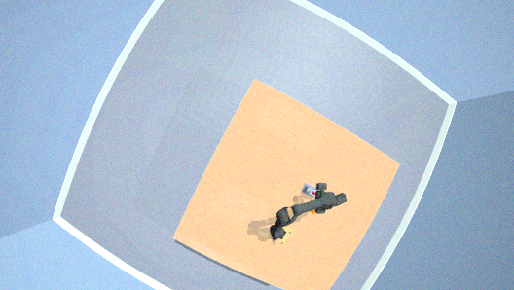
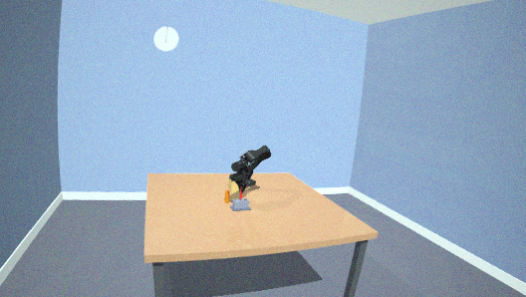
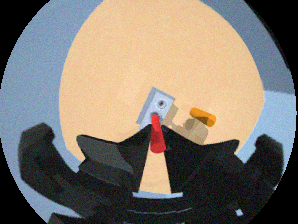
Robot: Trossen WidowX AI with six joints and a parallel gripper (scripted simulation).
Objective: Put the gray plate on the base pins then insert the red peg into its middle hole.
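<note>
The gray plate (image 1: 306, 188) (image 2: 241, 203) (image 3: 168, 99) lies over the darker gray base (image 3: 145, 107), apparently flat; a round pin end in a hole shows near its far end in the wrist view. The near end is hidden by the fingers. My gripper (image 3: 156, 127) is shut on the red peg (image 2: 241, 194) (image 3: 158, 139), which stands roughly upright in the exterior view. The peg's lower end is at or just above the plate's middle hole; whether it has entered cannot be told.
An orange cylinder (image 2: 227, 196) (image 3: 202, 116) stands close beside the plate and base. A yellow piece (image 1: 287, 235) (image 2: 233, 186) shows by the arm's foot. All are on the wooden table (image 1: 243, 146) (image 2: 199, 229).
</note>
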